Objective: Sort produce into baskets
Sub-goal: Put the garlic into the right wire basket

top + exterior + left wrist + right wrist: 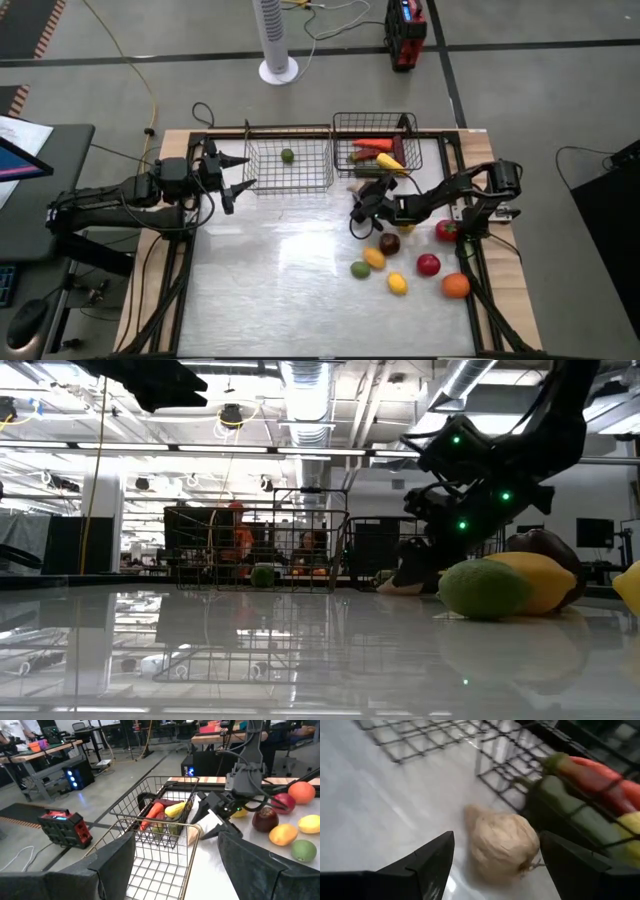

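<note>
The garlic [502, 845] lies on the worktop [290, 290] just beside the darker basket [377, 152], between the right gripper's [362, 210] parted fingers, apparently pre-grasp; next, close and lift; left gripper [232, 176] waits part-open near the silver basket [290, 165].

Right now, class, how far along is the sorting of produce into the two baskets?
Done: one green round piece lies in the lighter basket; several long pieces fill the darker basket.
In hand: the right gripper, open, hovers around a beige garlic bulb on the table beside the darker basket. The left gripper waits by the lighter basket.
Left: about seven round pieces on the table.
</note>
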Controlling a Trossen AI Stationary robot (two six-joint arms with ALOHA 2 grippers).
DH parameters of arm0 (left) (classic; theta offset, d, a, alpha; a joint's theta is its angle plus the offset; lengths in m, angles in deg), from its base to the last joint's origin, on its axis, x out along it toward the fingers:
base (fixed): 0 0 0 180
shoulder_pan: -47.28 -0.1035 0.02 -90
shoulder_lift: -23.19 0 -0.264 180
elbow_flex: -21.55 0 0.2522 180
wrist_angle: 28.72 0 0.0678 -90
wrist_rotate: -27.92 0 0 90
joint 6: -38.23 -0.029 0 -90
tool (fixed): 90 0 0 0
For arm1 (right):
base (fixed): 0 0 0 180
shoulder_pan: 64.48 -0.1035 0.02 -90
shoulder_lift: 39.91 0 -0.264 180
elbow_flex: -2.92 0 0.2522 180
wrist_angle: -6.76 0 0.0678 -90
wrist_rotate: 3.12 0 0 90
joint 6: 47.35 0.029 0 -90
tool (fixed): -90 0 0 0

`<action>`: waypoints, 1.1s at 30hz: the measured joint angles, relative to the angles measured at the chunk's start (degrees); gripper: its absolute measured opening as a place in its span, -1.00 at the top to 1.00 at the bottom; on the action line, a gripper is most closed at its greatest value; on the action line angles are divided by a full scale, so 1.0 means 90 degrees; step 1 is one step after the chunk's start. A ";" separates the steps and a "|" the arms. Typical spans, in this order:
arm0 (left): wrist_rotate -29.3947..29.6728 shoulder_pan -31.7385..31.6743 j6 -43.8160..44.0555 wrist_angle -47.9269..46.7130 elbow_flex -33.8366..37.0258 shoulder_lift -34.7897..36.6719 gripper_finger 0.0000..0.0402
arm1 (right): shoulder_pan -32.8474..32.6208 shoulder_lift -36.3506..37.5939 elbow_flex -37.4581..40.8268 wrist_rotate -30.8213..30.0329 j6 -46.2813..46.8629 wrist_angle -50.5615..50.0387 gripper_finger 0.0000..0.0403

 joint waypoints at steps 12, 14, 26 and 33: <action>-0.0002 0.0000 0.0013 0.0000 0.0000 0.0002 -0.36 | -0.0671 0.0000 0.0003 0.0394 -0.0093 0.0091 -0.51; -0.0002 0.0000 0.0053 0.0000 0.0000 0.0002 -0.36 | -0.0635 0.0000 0.0005 0.0325 -0.0099 0.0291 -0.51; -0.0002 0.0000 0.0040 0.0004 -0.0002 0.0002 -0.36 | -0.0494 0.0000 0.0002 0.0788 -0.0461 0.1029 -0.51; -0.0002 0.0000 0.0050 0.0010 -0.0002 0.0002 -0.36 | -0.0259 0.0000 -0.0002 0.0795 -0.0811 0.1161 -0.51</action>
